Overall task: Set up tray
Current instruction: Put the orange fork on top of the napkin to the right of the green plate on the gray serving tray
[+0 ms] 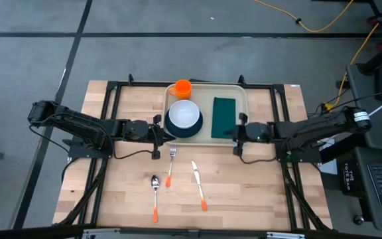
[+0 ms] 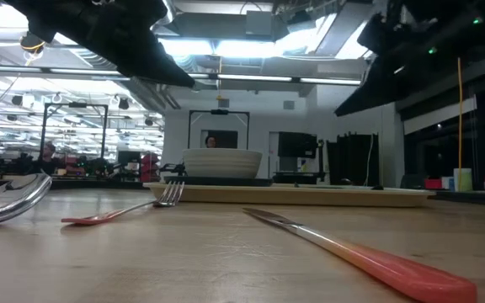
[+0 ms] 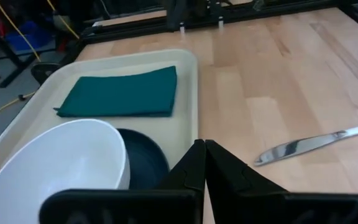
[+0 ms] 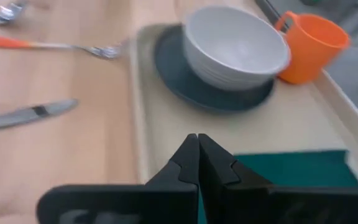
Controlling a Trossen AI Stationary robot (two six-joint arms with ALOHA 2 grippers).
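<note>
From above, the tray (image 1: 206,111) sits at upper centre of the tabletop (image 1: 131,192), the left claw (image 1: 159,134) and right claw (image 1: 239,133) at its near corners. In each wrist view, both claws are clenched, holding nothing, well above the tray's rim.

Cream tray (image 1: 206,136) w/ dk-green napkin (image 1: 223,117), white bowl (image 1: 184,114) on dk-teal plate (image 1: 175,131), orange cup (image 1: 182,87); cutlery silver w/ orange handles; tabletop (image 1: 244,186) pale wood.

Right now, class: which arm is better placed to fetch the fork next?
Left, probably. The left gripper sits just beside the fork; the right gripper is farther off, near the napkin.
</note>
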